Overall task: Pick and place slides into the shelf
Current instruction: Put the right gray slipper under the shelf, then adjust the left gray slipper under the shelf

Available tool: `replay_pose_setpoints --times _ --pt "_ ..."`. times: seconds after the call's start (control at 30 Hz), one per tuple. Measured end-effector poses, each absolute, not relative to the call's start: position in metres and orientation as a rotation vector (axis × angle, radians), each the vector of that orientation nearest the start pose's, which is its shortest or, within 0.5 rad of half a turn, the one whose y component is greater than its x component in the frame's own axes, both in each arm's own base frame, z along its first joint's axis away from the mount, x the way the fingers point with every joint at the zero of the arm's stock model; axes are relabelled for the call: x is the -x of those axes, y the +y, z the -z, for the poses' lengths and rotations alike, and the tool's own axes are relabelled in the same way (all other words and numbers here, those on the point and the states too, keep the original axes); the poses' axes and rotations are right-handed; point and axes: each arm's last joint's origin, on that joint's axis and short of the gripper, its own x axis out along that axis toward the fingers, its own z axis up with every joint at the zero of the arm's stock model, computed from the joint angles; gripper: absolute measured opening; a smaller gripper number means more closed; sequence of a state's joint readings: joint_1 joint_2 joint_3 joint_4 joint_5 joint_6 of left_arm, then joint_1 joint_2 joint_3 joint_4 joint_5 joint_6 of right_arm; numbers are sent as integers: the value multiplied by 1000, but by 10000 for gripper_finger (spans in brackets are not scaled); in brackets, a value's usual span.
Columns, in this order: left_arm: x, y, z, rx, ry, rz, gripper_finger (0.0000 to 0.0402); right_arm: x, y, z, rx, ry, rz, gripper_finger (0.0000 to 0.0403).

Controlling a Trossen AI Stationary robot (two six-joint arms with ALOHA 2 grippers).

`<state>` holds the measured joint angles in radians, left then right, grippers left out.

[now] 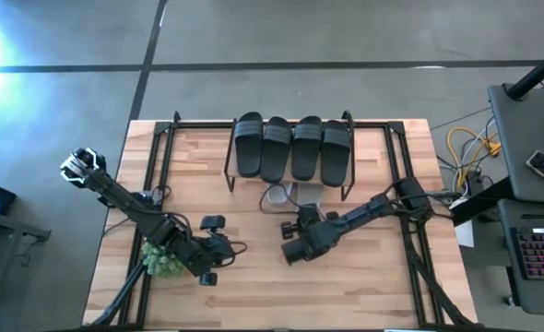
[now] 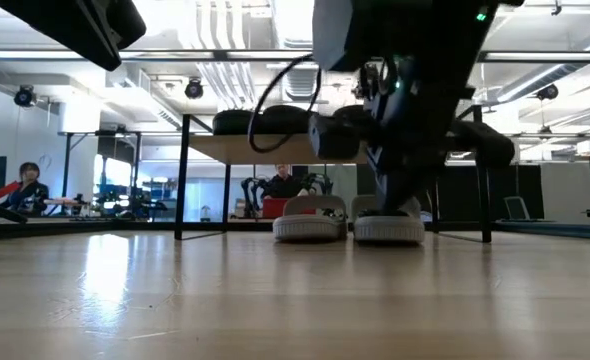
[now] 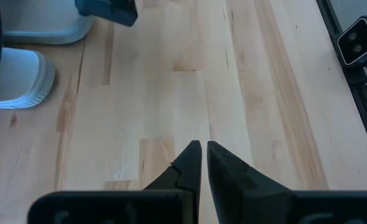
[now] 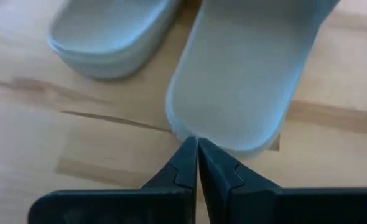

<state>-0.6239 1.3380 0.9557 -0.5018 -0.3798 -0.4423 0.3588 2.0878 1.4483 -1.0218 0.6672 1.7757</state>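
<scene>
Several black slides (image 1: 290, 146) lie side by side on the shelf's wood top (image 1: 290, 175). Two light grey slides (image 2: 310, 222) (image 2: 387, 226) rest sole-down on the table under the shelf, also seen in the high view (image 1: 277, 195) (image 1: 311, 192). My right gripper (image 4: 196, 144) is shut and slants down. Its tips stand at the rounded near end of the right-hand grey slide (image 4: 246, 74); the other grey slide (image 4: 109, 37) lies beside it. My left gripper (image 3: 204, 148) is shut over bare table at the near left (image 1: 235, 249), holding nothing. My right gripper's shut fingertips (image 4: 190, 149) stand right at the rim of the grey slide's rounded near end (image 4: 199, 134), coming at it slanting down from the table's near side. I cannot tell whether they touch it. The slide lies flat on the table.
A small green plant (image 1: 161, 261) sits under the left arm near the front left. A black frame (image 1: 157, 175) runs along the table's sides. Bare wood (image 1: 346, 286) lies in front of the shelf.
</scene>
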Motion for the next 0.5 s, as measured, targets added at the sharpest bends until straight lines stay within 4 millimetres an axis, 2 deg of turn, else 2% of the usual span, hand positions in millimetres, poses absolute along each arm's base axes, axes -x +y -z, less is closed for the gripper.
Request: replay_pose_setpoints --times 0.13,0.37,0.5 --pt "-224 -148 -251 -9 801 50 12 -356 120 -159 -622 653 1220 8" --pt "-225 -148 -252 -20 790 30 12 -346 136 -205 -684 624 1092 8" --pt "-226 -148 -252 -21 772 16 12 -344 130 -219 -778 612 1084 8"
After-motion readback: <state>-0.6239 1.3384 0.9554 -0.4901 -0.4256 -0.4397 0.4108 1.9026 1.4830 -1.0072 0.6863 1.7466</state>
